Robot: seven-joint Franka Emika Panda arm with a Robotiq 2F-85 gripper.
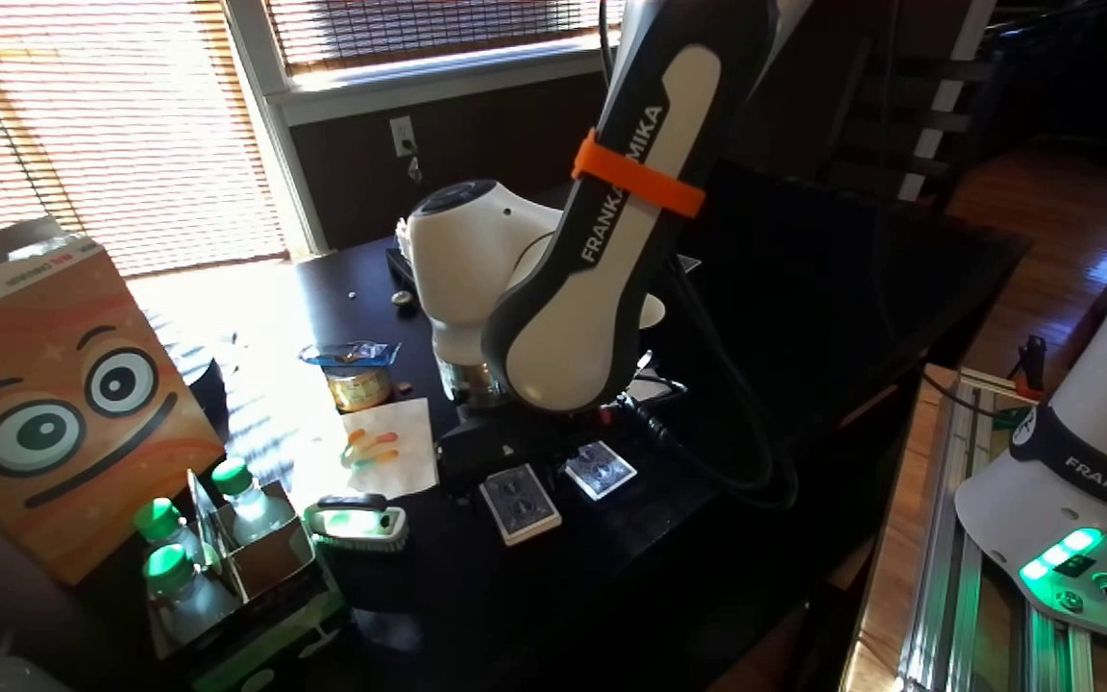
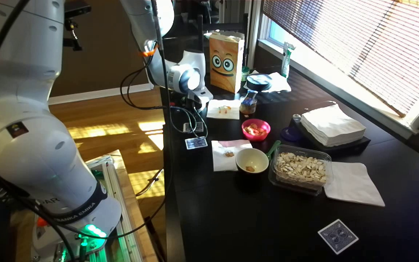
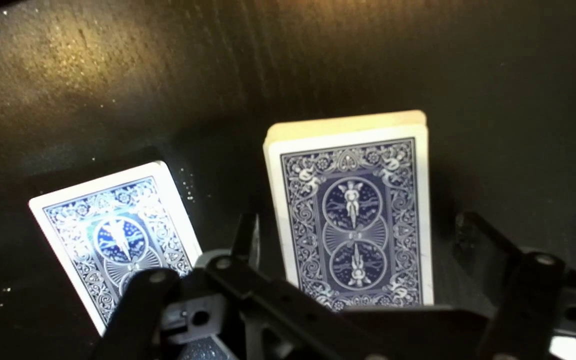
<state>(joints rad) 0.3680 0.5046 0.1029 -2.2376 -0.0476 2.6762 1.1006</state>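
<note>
Open gripper over playing cards. The gripper (image 3: 360,225) is standing with its jaws spread wide and is holding nothing; its 2 fingers (image 3: 251,240) are flanking the long sides of a face-down deck (image 3: 355,215). The spread is presumably allowing for the deck's width, and the fairly squared stacking is likely letting the cards behave as 1 block. No contact is showing, though the fingers' height above the dark table (image 2: 231,222) is proving hard to judge. A neighbouring face-down card (image 3: 118,235) is lying just beside the deck at a slant; whether it is topping a thin pile, the views are not settling.

Edges and room: 1 finger is standing over the narrow strip between deck and card, so sideways slack there is looking small; beyond the opposite finger, dark tabletop is extending outward. In an exterior view, deck and card are lying near the table's long edge, with black cables (image 2: 147,108) from the arm (image 1: 602,250) looping past them. Also in an exterior view, a white napkin (image 1: 416,442) is lying close to the gripper and a bottle carrier (image 1: 270,557) is standing farther off, both probably limiting low travel that way.
</note>
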